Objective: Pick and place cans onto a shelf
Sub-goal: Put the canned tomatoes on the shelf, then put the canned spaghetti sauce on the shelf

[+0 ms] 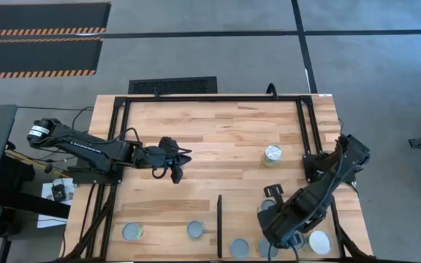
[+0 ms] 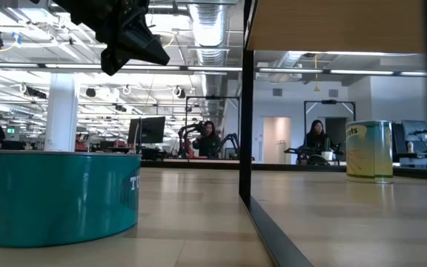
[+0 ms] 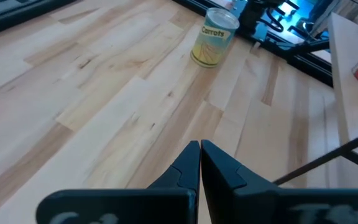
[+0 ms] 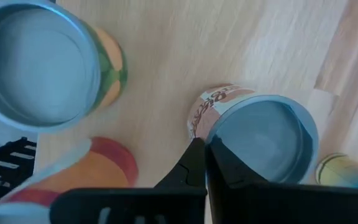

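On the wooden table (image 1: 218,131) a lone can (image 1: 272,154) stands upright, well right of the empty, closed left gripper (image 1: 175,165); the right gripper (image 1: 283,235), also closed and empty, hovers over the near-edge cans and looks nearer.

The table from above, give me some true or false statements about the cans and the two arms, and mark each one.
1. One can stands alone on the table's right half, apart from the others. True.
2. The left tool is shut on a can. False: it is shut, but holds nothing and hangs over bare wood.
3. The right tool is over the cluster of cans at the near right edge. True.
4. The lone can's label reads Carrots. True, as the left wrist view shows.
5. The black divider has cans on one side only. False: there are cans on both sides, such as one to its left and one to its right.
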`<state>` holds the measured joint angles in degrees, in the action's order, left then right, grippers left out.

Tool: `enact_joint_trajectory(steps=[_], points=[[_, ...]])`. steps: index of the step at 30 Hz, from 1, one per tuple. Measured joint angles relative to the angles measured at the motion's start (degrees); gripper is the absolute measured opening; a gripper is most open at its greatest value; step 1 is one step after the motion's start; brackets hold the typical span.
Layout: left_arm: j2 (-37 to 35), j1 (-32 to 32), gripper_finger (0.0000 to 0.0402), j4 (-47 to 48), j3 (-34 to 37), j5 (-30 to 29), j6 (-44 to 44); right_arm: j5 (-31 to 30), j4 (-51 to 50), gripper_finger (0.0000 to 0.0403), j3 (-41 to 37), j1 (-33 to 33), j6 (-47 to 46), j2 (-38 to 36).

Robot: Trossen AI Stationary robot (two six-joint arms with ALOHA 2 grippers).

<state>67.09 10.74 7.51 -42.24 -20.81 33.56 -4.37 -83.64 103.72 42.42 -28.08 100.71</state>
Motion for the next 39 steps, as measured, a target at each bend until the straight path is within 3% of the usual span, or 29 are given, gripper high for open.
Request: enact_joint_trajectory(steps=[9, 22, 28, 33, 36, 39], points=[[0.0, 0.0, 0.0000, 0.9, 0.0, 0.1, 0.1, 3.0, 3.6, 0.0018, 0.0, 0.5, 0.0, -0.1], [0.0, 0.0, 0.0000, 0.9, 0.0, 0.1, 0.1, 4.7, 3.6, 0.0097, 0.1, 0.5, 0.0, -0.4], [0.0, 0.0, 0.0000, 0.9, 0.0, 2.6, -0.3, 4.6, -0.2, 0.0122, 6.8, -0.6, 0.0, -0.6], [0.0, 0.7, 0.0000, 0.9, 0.0, 7.0, -1.3, 2.8, -4.4, 0.0074, 12.6, -3.0, 0.1, -2.2], [0.0, 2.6, 0.0000, 0.9, 0.0, 8.4, -0.9, 0.5, -1.2, 0.0018, 11.7, -4.3, 2.6, -5.6], [0.0, 5.4, 0.0000, 4.2, -1.8, 6.3, 1.4, -2.8, 3.1, 0.0014, 7.5, -6.1, 5.6, -9.8]])
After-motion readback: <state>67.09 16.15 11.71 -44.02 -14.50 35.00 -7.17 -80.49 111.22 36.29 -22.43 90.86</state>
